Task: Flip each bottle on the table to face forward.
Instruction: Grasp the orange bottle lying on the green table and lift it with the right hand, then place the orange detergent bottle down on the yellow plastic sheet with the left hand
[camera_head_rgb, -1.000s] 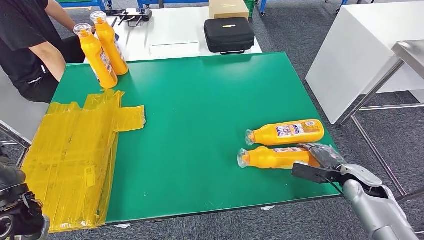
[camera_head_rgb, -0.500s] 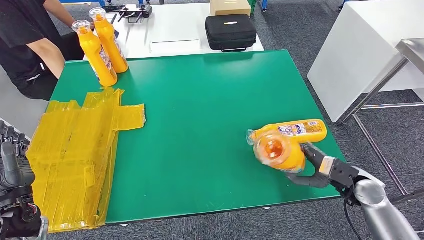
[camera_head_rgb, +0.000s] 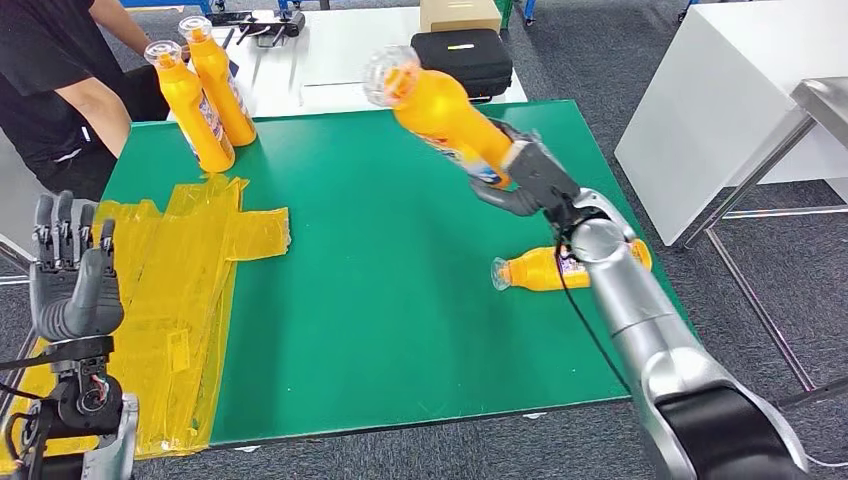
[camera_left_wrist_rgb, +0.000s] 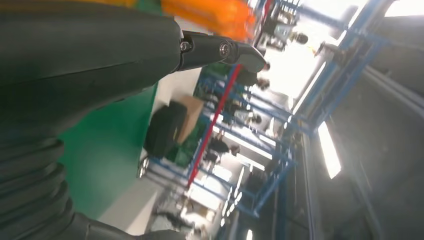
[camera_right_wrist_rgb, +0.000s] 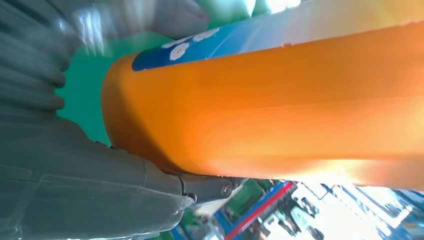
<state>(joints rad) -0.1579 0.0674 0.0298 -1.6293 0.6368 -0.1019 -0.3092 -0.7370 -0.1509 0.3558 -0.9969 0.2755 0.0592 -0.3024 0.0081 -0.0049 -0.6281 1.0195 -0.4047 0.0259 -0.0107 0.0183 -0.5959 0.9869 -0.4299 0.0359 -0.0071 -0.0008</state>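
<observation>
Held bottle (camera_head_rgb: 440, 112): orange, tilted in air, cap up-left. Lying bottle (camera_head_rgb: 535, 269): on its side, near right, cap leftward. Two upright bottles (camera_head_rgb: 205, 95): far left corner.

Silver tubular right arm (camera_head_rgb: 640, 310) with black elbow section, thin black cable along forearm, dark grey right hand (camera_head_rgb: 530, 175), grey ribbed left hand (camera_head_rgb: 72, 275), exposed wires below

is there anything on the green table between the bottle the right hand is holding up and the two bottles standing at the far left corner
Nothing visible. The right hand holds the orange bottle in the air, and the green table between it and the two standing bottles is bare. The yellow plastic sheet lies nearer, off that line.
</observation>
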